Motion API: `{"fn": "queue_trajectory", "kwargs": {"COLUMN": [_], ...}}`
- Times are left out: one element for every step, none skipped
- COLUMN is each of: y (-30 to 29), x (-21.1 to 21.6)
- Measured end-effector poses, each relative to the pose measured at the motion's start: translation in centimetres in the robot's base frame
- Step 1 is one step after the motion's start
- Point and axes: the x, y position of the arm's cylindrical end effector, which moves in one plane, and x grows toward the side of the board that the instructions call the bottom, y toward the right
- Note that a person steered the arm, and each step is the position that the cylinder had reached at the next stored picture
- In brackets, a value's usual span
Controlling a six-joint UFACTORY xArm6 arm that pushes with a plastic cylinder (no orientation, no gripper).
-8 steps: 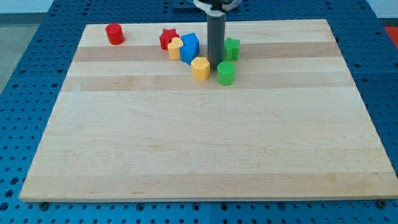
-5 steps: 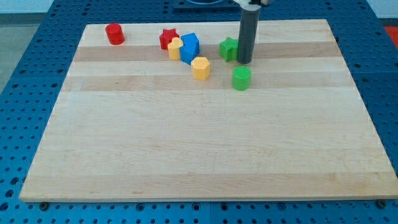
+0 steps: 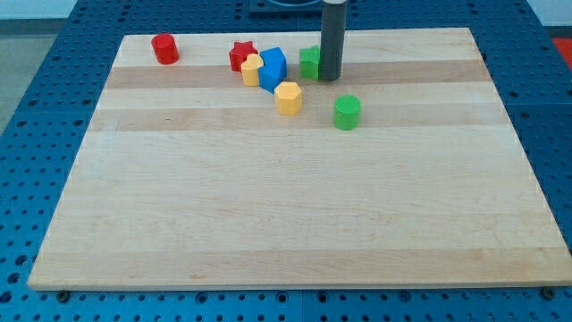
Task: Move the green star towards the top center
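Note:
The green star [image 3: 309,63] lies near the view's top centre on the wooden board [image 3: 295,215], partly hidden by my rod. My tip [image 3: 330,78] rests against the star's right side. A green cylinder [image 3: 347,112] stands below and right of the tip, apart from it. A blue block [image 3: 273,68] is just left of the star.
A red star [image 3: 240,55] and a yellow block [image 3: 251,69] sit against the blue block's left side. A yellow hexagonal block [image 3: 288,97] lies below the blue block. A red cylinder [image 3: 164,48] stands at the top left. The board's top edge is close behind the star.
My tip went round to the green star's right side, knocking the green cylinder right, then pushed the star left and slightly up towards the blue block.

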Motion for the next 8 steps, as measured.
{"fn": "queue_trajectory", "kwargs": {"y": [0.0, -1.1, -2.2, -2.7, -3.7, -4.4, -4.5, -4.5], "x": [0.0, -0.1, -0.6, -1.7, -3.1, -3.9, -3.9, -3.8]}}
